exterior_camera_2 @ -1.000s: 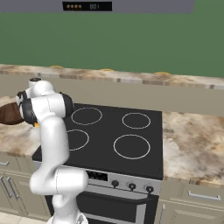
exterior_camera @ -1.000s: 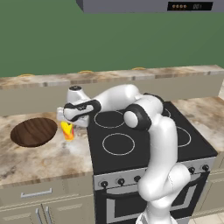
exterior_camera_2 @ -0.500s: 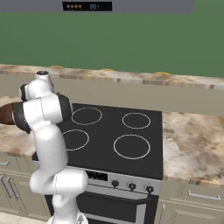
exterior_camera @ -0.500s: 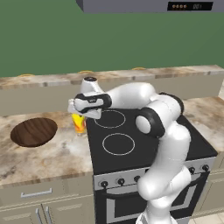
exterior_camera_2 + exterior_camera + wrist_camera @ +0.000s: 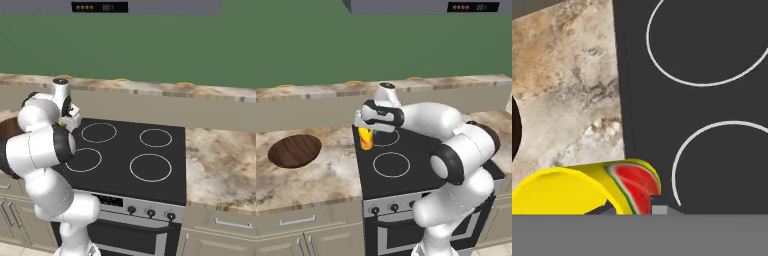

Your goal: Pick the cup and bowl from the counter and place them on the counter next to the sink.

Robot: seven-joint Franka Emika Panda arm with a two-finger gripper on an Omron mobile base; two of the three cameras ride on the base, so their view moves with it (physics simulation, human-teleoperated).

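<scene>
At centre-left of the left base view, the cup [image 5: 365,138] was held clamped in the hand [image 5: 367,131], lifted above the stovetop's [image 5: 406,160] edge, presumably for carrying sinkward; the bowl [image 5: 294,150] was left on the table [image 5: 311,175].

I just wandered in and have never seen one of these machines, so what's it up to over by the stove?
The white robot arm is carrying the cup, a small yellow tumbler with a watermelon picture, in its gripper, lifted above the left edge of the black stovetop. The bowl, wide and dark brown, sits untouched on the counter to the left. The job is to set both down beside a sink.
</scene>
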